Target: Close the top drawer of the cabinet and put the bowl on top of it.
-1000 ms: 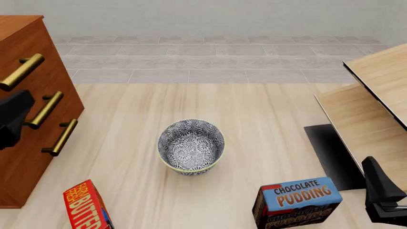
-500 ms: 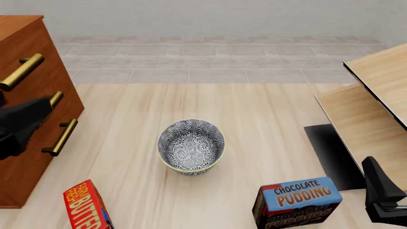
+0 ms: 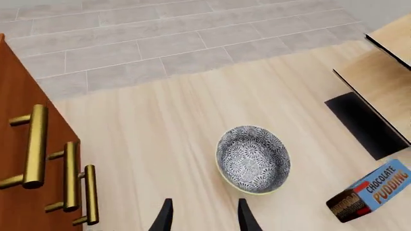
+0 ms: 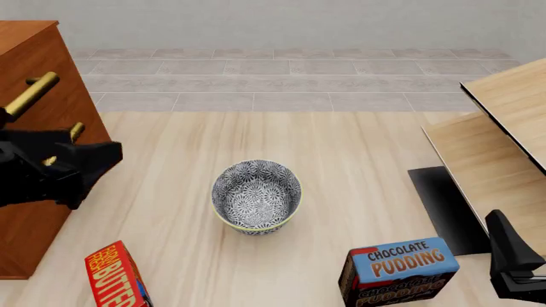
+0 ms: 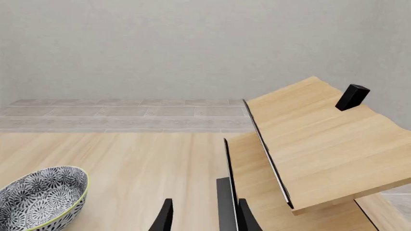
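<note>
Bowl (image 4: 256, 197) sits on bench (image 4: 358, 160) ahead-right of left tool (image 3: 202, 219), fingers apart and empty, cabinet (image 4: 34, 192) just left; right tool (image 5: 202, 219) parted, idle; risk: descending off-centre clips the rim, tipping or skidding it toward pudding box (image 4: 401, 268).

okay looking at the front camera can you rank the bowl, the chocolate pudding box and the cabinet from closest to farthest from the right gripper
1. Chocolate pudding box: just left of the right gripper, at the near edge.
2. Bowl: mid-table, farther left.
3. Cabinet: far left side, farthest.
</note>
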Controlling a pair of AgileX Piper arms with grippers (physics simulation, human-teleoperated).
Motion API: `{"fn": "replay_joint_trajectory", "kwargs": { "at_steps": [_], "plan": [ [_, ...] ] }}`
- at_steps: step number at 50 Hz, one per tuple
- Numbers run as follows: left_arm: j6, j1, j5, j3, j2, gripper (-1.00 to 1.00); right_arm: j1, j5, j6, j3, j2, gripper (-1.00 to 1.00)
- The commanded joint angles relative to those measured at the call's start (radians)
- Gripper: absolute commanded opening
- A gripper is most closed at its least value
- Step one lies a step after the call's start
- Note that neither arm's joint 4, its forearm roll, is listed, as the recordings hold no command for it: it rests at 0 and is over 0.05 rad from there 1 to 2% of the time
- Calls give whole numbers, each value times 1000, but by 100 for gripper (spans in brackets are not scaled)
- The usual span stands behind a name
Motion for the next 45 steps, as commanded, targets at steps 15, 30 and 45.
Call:
{"fn": "replay_joint_trajectory", "kwargs": {
  "at_steps": [15, 30, 45],
  "plan": [
    [-146, -50, -30, -28, 195, 100, 0, -1, 0, 2, -2, 100],
    [-162, -31, -74, -45, 269, 100, 0, 0, 0, 2, -2, 100],
    [-176, -16, -100, -69, 321, 100, 0, -1, 0, 2, -2, 100]
  ]
}}
